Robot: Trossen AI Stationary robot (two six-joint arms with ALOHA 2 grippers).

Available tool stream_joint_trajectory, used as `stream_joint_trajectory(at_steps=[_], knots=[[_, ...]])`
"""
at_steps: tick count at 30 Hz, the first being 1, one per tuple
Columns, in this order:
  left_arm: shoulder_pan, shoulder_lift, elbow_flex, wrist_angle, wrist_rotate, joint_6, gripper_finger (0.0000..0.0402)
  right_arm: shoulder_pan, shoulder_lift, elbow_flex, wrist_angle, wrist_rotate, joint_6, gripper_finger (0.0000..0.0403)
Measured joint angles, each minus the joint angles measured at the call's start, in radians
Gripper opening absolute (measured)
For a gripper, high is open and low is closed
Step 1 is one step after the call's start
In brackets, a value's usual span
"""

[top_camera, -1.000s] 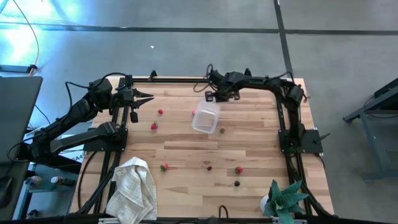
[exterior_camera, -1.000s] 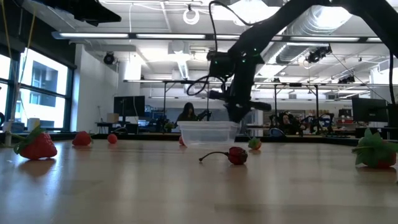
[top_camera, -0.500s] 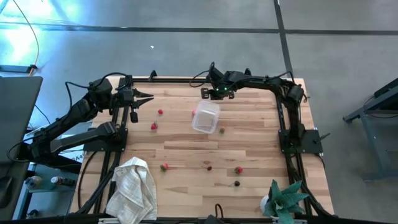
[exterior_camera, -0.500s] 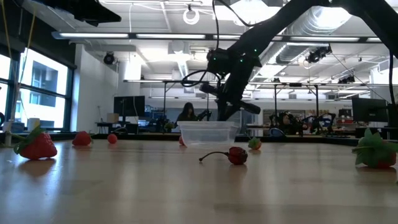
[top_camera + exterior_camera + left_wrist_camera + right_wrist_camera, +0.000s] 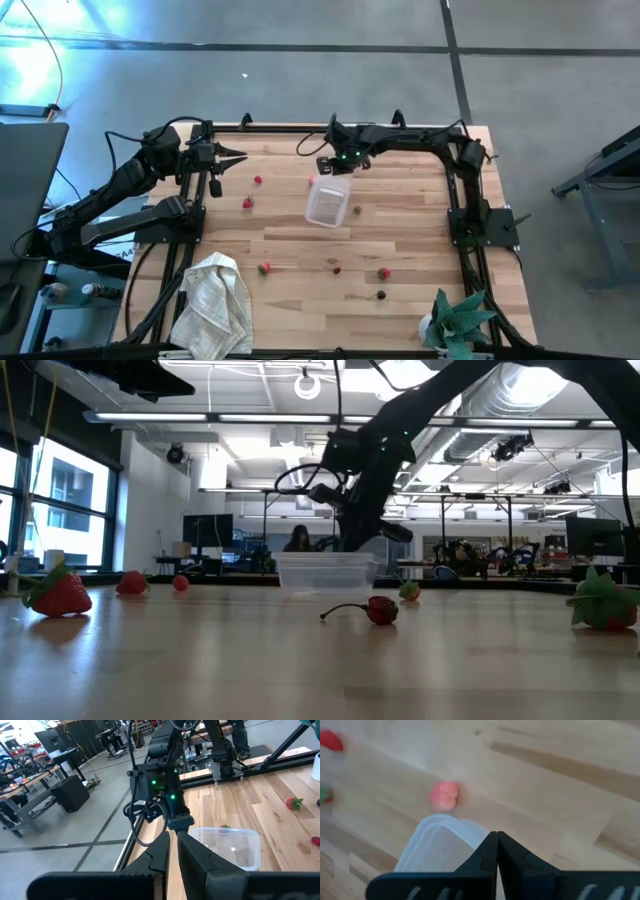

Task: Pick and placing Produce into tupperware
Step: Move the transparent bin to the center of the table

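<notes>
Since a second ago my right pincer (image 5: 322, 171) has swung leftward along the far side of the table, and the tupperware (image 5: 329, 201) has slid a little left and turned with it. That container is clear thin plastic, rectangular with rounded corners, and it sits flat on the far middle of the pale planked wooden table (image 5: 300, 290). My right fingers are pressed together into a dark wedge whose tip sits at the container's far rim (image 5: 451, 827), with nothing pinched between them; whether it touches the rim I cannot tell. Just past that corner lies a soft pink round piece of produce (image 5: 444, 795). My left pincer (image 5: 238, 156) hangs over the far left of the table, its fingers also pressed together and holding nothing. Other produce lies scattered: small red bumpy strawberries (image 5: 384, 272) mostly toward the left, one with a curling dark stem (image 5: 381, 609). A crumpled white cloth (image 5: 213, 300) lies at the near left, and a teal leafy plant (image 5: 458, 318) stands at the near right.
</notes>
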Motion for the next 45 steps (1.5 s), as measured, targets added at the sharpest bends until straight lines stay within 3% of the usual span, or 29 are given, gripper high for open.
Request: stream_joint_trajectory(at_steps=[21,30,45], knots=[[0.000,0.000,0.000,0.000,0.000,0.000,0.0028,0.143,0.001,0.000,0.023,-0.049,-0.032,0.0000],[0.000,0.000,0.000,0.000,0.000,0.000,0.0028,0.160,0.001,0.001,0.076,-0.103,-0.088,0.0000],[0.000,0.000,0.000,0.000,0.000,0.000,0.0028,0.157,0.001,0.001,0.079,-0.083,-0.118,0.0000]])
